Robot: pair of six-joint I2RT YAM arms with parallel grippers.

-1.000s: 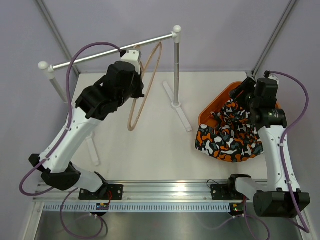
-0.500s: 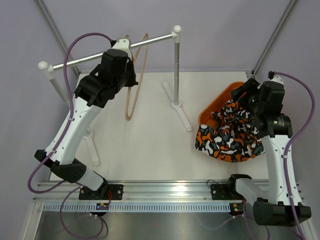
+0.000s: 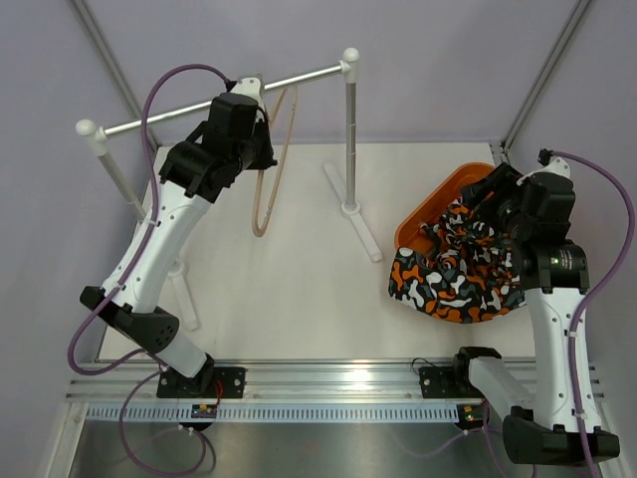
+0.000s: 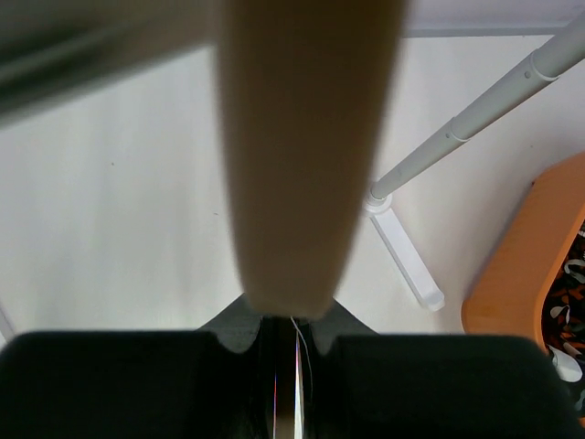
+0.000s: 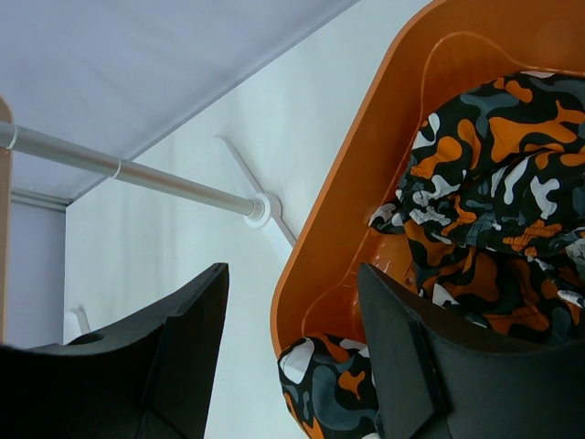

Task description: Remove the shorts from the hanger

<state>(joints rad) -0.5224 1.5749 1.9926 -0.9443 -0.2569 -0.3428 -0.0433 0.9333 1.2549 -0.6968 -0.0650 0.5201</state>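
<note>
The camouflage shorts [image 3: 460,271] lie bunched in and over the front rim of the orange basket [image 3: 435,204] at the right; they also show in the right wrist view [image 5: 498,197]. My right gripper [image 3: 490,192] hangs open and empty above the basket [image 5: 384,155]. My left gripper [image 3: 267,134] is shut on the top of the pale beige hanger [image 3: 271,164], which hangs bare at the rail. In the left wrist view the hanger [image 4: 306,137] is a blurred beige bar rising from the shut jaws.
A metal rail [image 3: 224,102] with white caps stands on two posts across the back left; its right post [image 3: 350,139] and white foot [image 3: 351,213] sit mid-table. The frame's diagonal struts run along both back corners.
My left arm has shifted the hanger slightly at the rail. My right arm has drawn back slightly from over the basket, still open.
</note>
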